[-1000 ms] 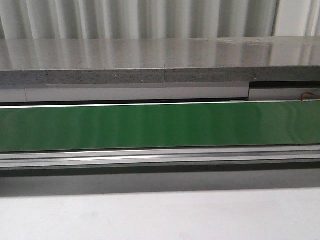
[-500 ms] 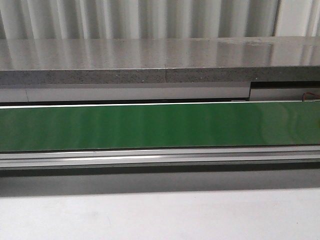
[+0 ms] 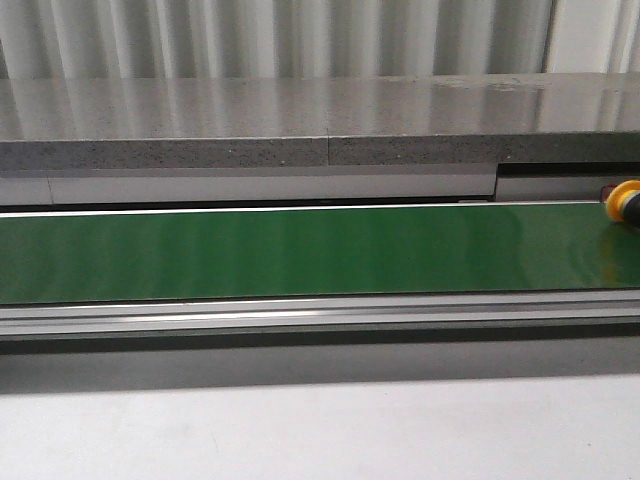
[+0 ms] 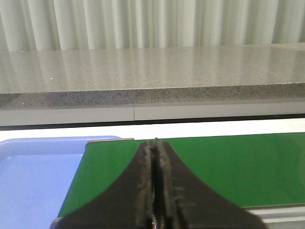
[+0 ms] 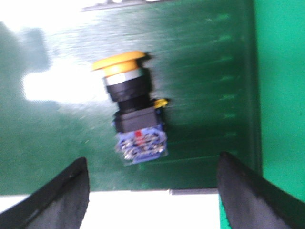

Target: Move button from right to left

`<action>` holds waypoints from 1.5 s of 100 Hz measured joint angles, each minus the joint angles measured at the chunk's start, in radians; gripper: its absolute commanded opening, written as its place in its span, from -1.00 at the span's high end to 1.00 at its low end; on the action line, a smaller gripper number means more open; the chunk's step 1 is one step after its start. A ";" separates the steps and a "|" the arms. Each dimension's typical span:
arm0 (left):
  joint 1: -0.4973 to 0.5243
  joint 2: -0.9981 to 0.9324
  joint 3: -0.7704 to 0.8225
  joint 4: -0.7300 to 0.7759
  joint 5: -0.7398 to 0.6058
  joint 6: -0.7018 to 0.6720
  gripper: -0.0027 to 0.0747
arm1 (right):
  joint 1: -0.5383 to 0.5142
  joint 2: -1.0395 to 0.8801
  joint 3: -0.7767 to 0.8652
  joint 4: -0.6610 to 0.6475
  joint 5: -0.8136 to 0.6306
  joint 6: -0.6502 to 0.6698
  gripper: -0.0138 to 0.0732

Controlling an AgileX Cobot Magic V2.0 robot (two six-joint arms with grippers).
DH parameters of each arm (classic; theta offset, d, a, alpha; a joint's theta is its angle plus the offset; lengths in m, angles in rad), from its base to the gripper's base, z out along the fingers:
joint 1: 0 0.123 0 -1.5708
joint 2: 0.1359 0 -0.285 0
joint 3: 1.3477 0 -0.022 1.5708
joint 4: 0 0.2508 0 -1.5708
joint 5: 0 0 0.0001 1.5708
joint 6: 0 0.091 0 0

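The button [image 5: 133, 112] lies on its side on the green belt [image 5: 200, 71] in the right wrist view: yellow-orange mushroom head, black collar, blue clear-plastic contact block. My right gripper [image 5: 152, 188] is open and empty, its two black fingers [image 5: 66, 195] apart, just short of the contact block. In the front view only the button's yellow head [image 3: 626, 199] and part of its black collar show, at the belt's far right edge. My left gripper [image 4: 155, 181] is shut and empty, above the left end of the green belt [image 4: 248, 162]. Neither gripper shows in the front view.
A blue tray [image 4: 33, 176] sits just off the belt's left end. A grey stone ledge [image 3: 300, 125] runs along behind the belt [image 3: 300, 250]. An aluminium rail [image 3: 300, 315] borders its near side, with white table [image 3: 300, 430] in front.
The button's yellow head has come into the front view at the far right of the belt; earlier only a thin wire showed there.
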 measured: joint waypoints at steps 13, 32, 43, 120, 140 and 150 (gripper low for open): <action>0.000 0.000 0.000 0.000 0.000 0.000 0.98 | 0.047 -0.089 0.057 0.002 -0.015 -0.066 0.20; 0.000 0.000 0.000 0.000 0.000 0.000 0.98 | 0.082 -0.219 0.163 0.002 -0.067 -0.093 0.84; 0.000 0.000 0.000 0.000 0.000 0.000 0.98 | 0.084 -0.294 0.226 0.002 -0.095 -0.099 0.84; 0.000 0.000 0.000 0.000 0.000 0.000 0.98 | 0.084 -0.958 0.668 0.002 -0.350 -0.172 0.84; 0.000 0.000 0.000 0.000 0.000 0.000 0.99 | 0.084 -1.134 0.745 0.002 -0.352 -0.178 0.84; 0.000 0.000 0.000 0.000 0.000 0.000 0.98 | 0.084 -1.213 0.777 0.006 -0.352 -0.178 0.84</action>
